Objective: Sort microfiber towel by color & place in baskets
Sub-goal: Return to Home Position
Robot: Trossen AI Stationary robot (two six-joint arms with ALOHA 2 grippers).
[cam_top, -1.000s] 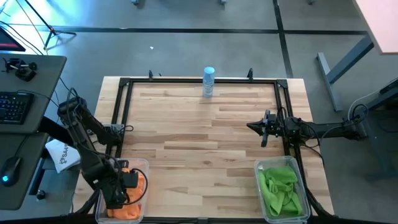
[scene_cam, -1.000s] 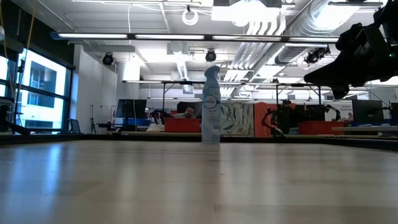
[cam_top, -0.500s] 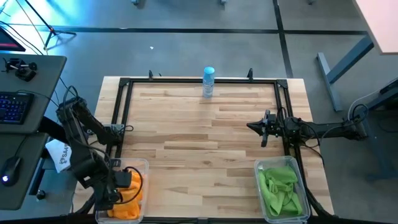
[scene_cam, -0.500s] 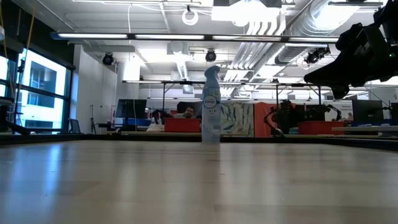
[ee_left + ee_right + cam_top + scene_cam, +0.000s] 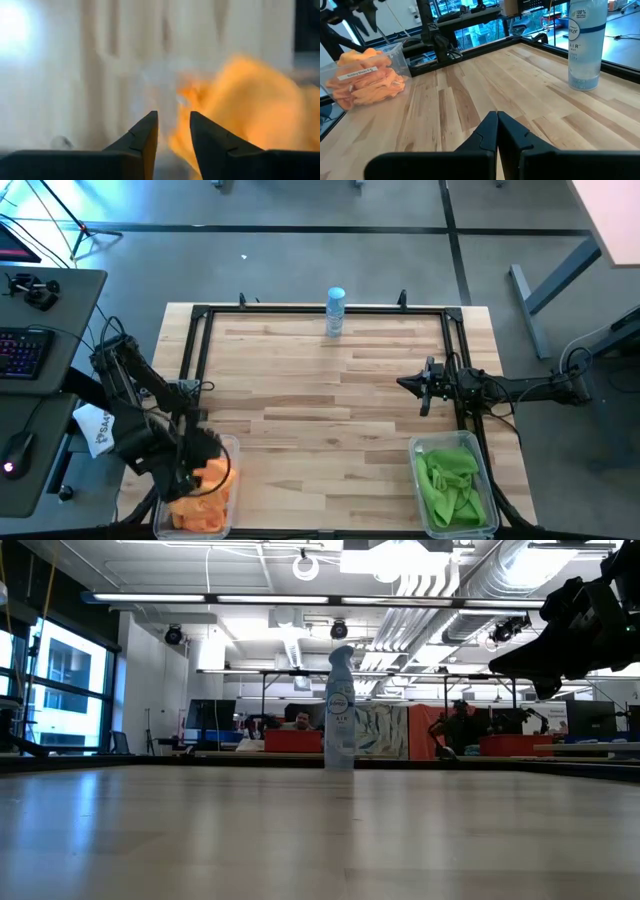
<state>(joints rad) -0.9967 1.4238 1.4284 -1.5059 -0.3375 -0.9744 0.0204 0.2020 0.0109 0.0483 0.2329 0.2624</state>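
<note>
We see the left gripper (image 5: 173,117), fingers slightly apart, empty over the tub (image 5: 237,480) of orange cloths (image 5: 200,515); the right gripper (image 5: 497,116) is closed near the table's (image 5: 330,410) right edge.

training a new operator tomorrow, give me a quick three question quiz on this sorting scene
1. Multiple choice: the clear tub on the same side as the right gripper holds cloths of which colour? A orange, B green, C both.
2. True or false: the Febreze spray bottle lies tipped over.
3. Short answer: which gripper hangs over the orange cloths?

Key
1. B: only green cloths lie in it.
2. False: the Febreze spray bottle stands upright.
3. The left gripper.
</note>
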